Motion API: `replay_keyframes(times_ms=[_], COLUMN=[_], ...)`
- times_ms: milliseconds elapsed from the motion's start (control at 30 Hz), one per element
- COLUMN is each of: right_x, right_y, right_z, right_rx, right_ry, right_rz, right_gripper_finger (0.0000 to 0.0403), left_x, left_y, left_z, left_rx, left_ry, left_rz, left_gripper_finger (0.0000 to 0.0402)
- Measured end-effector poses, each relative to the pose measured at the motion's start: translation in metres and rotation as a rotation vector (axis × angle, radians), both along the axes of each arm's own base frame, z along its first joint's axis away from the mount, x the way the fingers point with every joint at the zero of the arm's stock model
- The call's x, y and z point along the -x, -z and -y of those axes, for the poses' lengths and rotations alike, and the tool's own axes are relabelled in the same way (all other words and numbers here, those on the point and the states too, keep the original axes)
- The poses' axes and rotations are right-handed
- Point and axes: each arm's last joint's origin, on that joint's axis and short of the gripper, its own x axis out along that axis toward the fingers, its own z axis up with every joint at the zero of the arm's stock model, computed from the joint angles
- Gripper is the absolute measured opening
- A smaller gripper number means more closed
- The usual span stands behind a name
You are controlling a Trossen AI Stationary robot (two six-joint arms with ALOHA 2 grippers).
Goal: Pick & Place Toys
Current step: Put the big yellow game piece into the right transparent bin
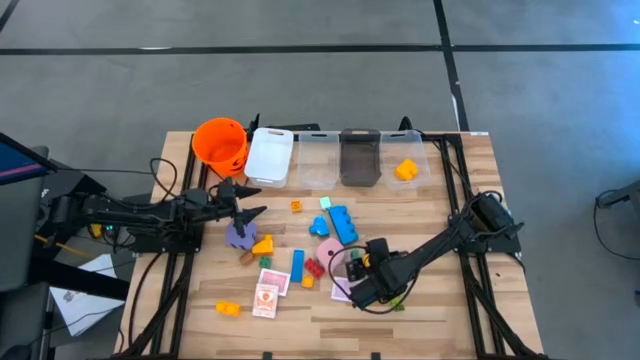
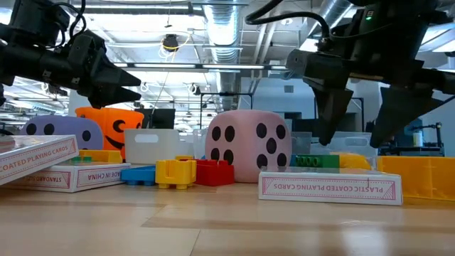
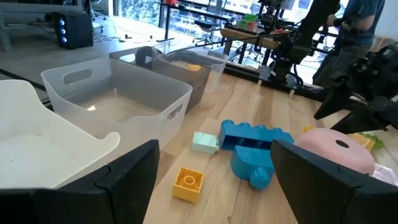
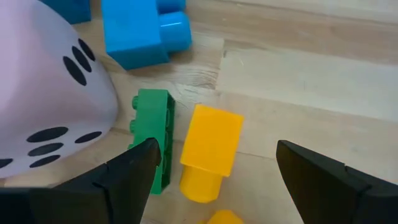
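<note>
- Right gripper (image 4: 214,171): jaws stand wide apart and hold nothing; the two fingers straddle a yellow brick (image 4: 208,151) that lies loose on the table (image 4: 323,81) directly below.
- A green brick (image 4: 151,135) lies just beside the yellow one, close to one finger. Judgement: that finger is likely to land on or nudge the green brick unless the gripper is centred on the yellow brick before descent (a small shift away from the green brick would serve).
- The pink die (image 4: 43,102) sits just beyond the green brick and a blue brick (image 4: 140,31) lies farther out; neither touches the yellow brick.
- Judgement: descend straight, close across the yellow brick's flat sides, lift clear of the die before travelling.
- Destination, by judgement: one of the bins (image 1: 340,157) along the far edge of the table (one already holds a yellow piece).
- Left gripper (image 1: 250,203): jaws partly open, empty, hovering near the orange bucket (image 1: 220,143) and above the purple die (image 1: 238,235).
- Remaining toys (bricks and cards (image 1: 268,290)) lie scattered mid-table; most of the task looks undone.
</note>
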Motion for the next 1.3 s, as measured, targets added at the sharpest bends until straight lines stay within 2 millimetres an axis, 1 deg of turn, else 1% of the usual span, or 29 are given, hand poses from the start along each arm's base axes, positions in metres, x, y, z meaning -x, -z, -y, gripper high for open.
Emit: replay_keyframes(times_ms=[167,333,433,500,567,600,700,900,1067,1167,1300], right_x=[0.000,-0.004,-0.003,-0.009,-0.007,-0.011,-0.013,-0.014,-0.012,-0.009,-0.006], right_y=[0.001,0.014,0.023,0.029,0.032,0.034,0.034,0.034,0.034,0.034,0.034], right_z=[0.000,0.002,0.004,0.004,0.006,0.004,0.005,0.008,0.009,0.008,0.006], right_rx=[-0.029,-0.082,-0.067,-0.082,-0.069,-0.082,-0.082,-0.074,-0.053,-0.025,-0.012], right_ry=[0.041,0.071,0.070,0.066,0.057,0.042,0.028,0.028,-0.021,-0.031,-0.039], right_rz=[0.002,-0.066,-0.123,-0.097,-0.132,-0.113,-0.114,-0.113,-0.151,-0.172,-0.190], right_gripper_finger=[0.0320,0.0320,0.0320,0.0320,0.0317,0.0314,0.0293,0.0233,0.0190,0.0179,0.0184], left_x=[0.000,0.000,0.000,0.000,-0.001,-0.001,-0.002,-0.004,-0.004,-0.004,-0.004], left_y=[0.000,0.000,0.000,0.001,0.001,0.001,0.002,0.005,0.006,0.006,0.006], left_z=[0.000,0.000,0.000,0.000,0.000,0.000,0.000,0.000,-0.001,-0.001,-0.001], left_rx=[0.002,0.003,0.003,0.003,0.003,0.004,0.003,0.006,0.007,0.008,0.008], left_ry=[0.000,-0.001,-0.003,-0.005,-0.005,-0.005,-0.005,-0.003,-0.003,-0.003,-0.003], left_rz=[0.000,0.000,-0.004,-0.007,-0.007,-0.011,-0.009,-0.036,-0.046,-0.048,-0.047], left_gripper_finger=[0.0301,0.0301,0.0301,0.0301,0.0301,0.0301,0.0301,0.0301,0.0301,0.0301,0.0301])
